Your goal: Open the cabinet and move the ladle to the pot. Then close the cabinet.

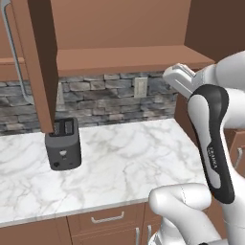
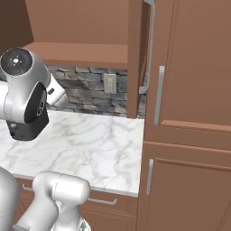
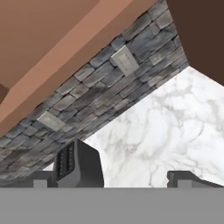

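Observation:
The brown wall cabinet (image 1: pixel 129 57) stands open above the counter. Its left door (image 1: pixel 36 62) is swung out toward me, with the silver bar handle (image 1: pixel 12 48) on its outer face. The right door (image 2: pixel 134 58) is swung out too and shows edge-on with its handle (image 2: pixel 151 45). My gripper (image 3: pixel 111 179) is open, its two dark fingertips (image 3: pixel 183 177) standing far apart with nothing between them. It hangs above the marble counter (image 3: pixel 166 127) and looks toward the stone back wall below the cabinet. My hand (image 1: pixel 179 76) is raised at the cabinet's lower right corner. The ladle and the pot are out of view.
A dark toaster (image 1: pixel 63 143) stands on the counter under the left door, also seen ahead of the left fingertip as toaster (image 3: pixel 78 166). A wall outlet (image 1: pixel 140 87) sits on the stone backsplash. A tall brown cabinet (image 2: pixel 194 90) bounds the counter on the right. Drawers (image 1: pixel 107 219) run below the counter edge.

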